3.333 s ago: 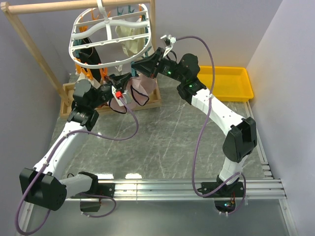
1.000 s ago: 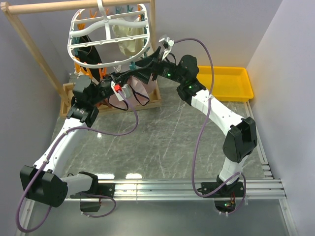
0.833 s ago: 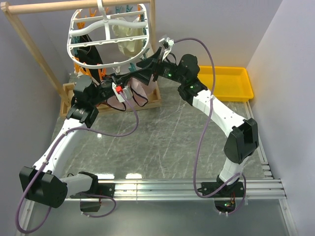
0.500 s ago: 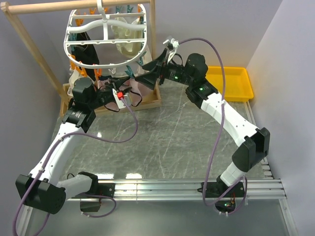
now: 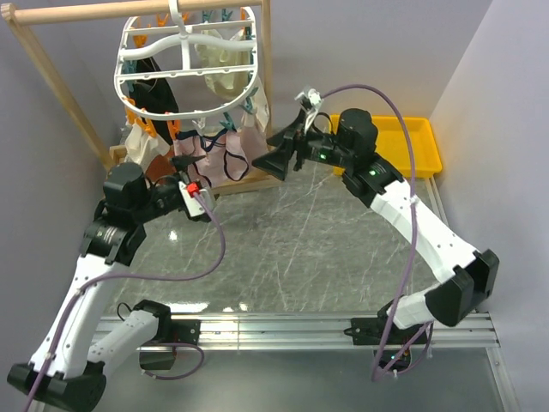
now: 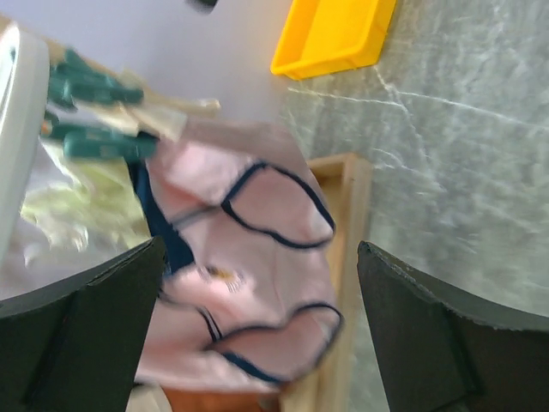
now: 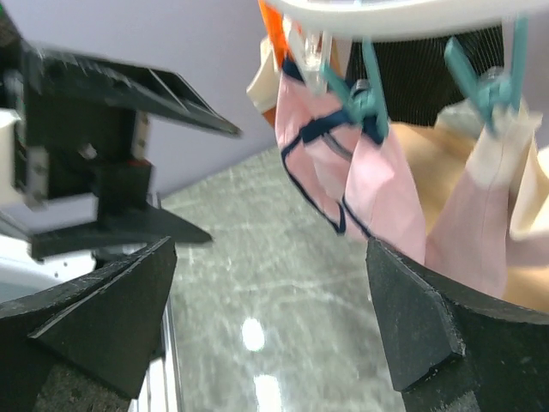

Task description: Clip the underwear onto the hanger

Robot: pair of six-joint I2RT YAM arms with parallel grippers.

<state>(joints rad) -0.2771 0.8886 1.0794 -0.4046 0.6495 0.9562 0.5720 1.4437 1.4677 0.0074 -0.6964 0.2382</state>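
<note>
The pale pink underwear [image 5: 225, 154] with navy trim hangs below the white hanger [image 5: 184, 64], pinched by teal clothespins [image 7: 364, 99]. In the left wrist view the underwear [image 6: 257, 257] fills the middle, a little beyond my open left gripper [image 6: 257, 343], with nothing between its fingers. My left gripper [image 5: 190, 172] stands just left of the garment and below it. The right gripper [image 5: 279, 146] is open and empty to the garment's right. In the right wrist view the underwear [image 7: 377, 172] dangles from the hanger's rim [image 7: 403, 13], above and beyond that gripper [image 7: 270, 335].
The hanger hangs from a wooden rod frame [image 5: 51, 60] with a wooden base [image 5: 257, 176]. Black [image 5: 154, 90] and cream [image 5: 225, 73] garments also hang from it, with orange clothespins [image 5: 141, 124]. A yellow tray [image 5: 412, 142] sits at the back right.
My left gripper has opened, let go of the underwear and drawn back towards the near left. The right arm has pulled away to the right. The underwear now hangs from the clips alone.
</note>
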